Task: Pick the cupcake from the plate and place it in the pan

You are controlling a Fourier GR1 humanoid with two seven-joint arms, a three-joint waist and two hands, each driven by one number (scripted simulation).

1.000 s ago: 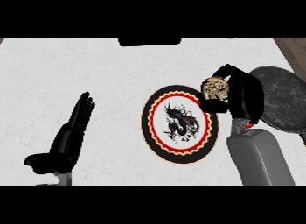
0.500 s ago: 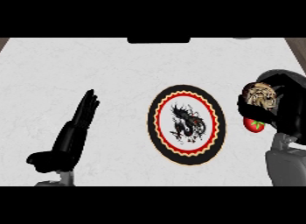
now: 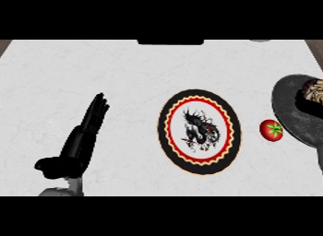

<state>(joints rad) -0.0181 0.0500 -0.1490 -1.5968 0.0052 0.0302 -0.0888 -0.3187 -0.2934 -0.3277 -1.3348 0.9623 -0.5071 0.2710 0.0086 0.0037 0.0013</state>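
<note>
Over the pan (image 3: 297, 120), right of the plate (image 3: 199, 131), the right robot hand (image 3: 313, 107) grips the cupcake (image 3: 322, 92); releasing off-centre could tip it; the left robot hand (image 3: 82, 133) rests open.

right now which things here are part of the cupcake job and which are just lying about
Part of the job:
- cupcake, over the pan at the right edge
- pan
- plate, nothing on it now
- right robot hand, curled round the cupcake

Just lying about:
- tomato, between plate and pan
- left robot hand, open, resting at the left
</note>
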